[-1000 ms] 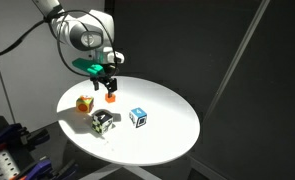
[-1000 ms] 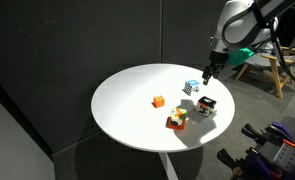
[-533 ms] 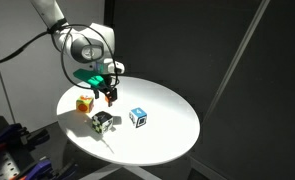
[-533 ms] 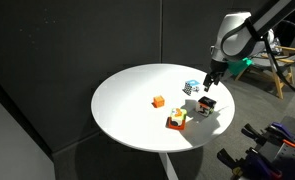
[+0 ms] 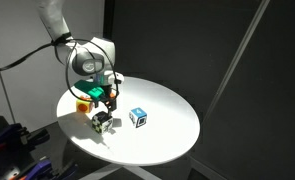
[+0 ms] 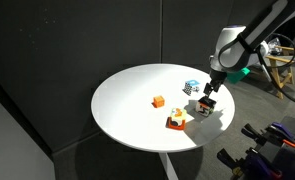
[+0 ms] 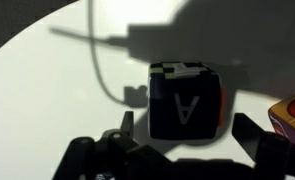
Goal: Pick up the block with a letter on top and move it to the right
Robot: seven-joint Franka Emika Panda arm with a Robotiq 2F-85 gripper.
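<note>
Since a second ago I have brought the gripper [image 5: 106, 103] almost straight down, and it now hangs just above the block with a letter on top [image 5: 102, 122]. The jaws stand wide apart with nothing in them. In the wrist view the fingers [image 7: 120, 135] flank the block on either side, set that way so I can drop straight down and close on two opposite faces.

The block sits close to the table's edge, between the yellow-and-red cube [image 6: 176, 120] and the blue-and-white cube [image 6: 191, 87], near the first and apart from the second. Its sides show white with black marks. The top, under the gripper's shadow, reads dark with a pale "A".
</note>
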